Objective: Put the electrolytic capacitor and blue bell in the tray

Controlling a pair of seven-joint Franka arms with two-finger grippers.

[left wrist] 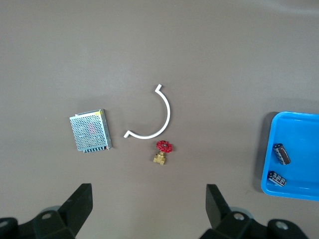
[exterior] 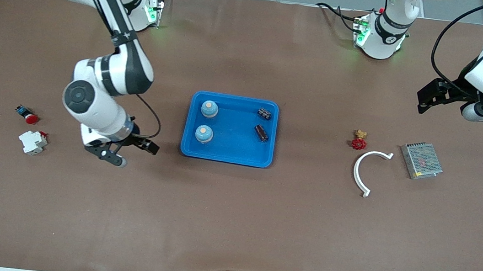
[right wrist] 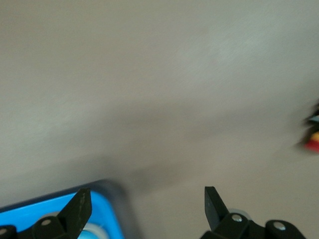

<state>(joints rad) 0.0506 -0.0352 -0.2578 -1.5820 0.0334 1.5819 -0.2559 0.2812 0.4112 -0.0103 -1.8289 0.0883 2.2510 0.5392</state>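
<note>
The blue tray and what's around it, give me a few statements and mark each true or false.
1. The tray holds two blue bells and two capacitors. True.
2. The red-handled valve lies in the tray. False: it lies on the table beside the white curved piece.
3. The right tool grips a bell. False: it is open and empty, over bare table beside the tray.
4. The left tool is open. True.

One tray [exterior: 226,155] holds two bells [exterior: 209,109] and two capacitors [exterior: 261,133]; on the table lie one red valve [exterior: 359,140], one white arc [exterior: 365,169], one mesh box [exterior: 421,161], one red button [exterior: 27,114] and one white breaker [exterior: 33,142].
</note>
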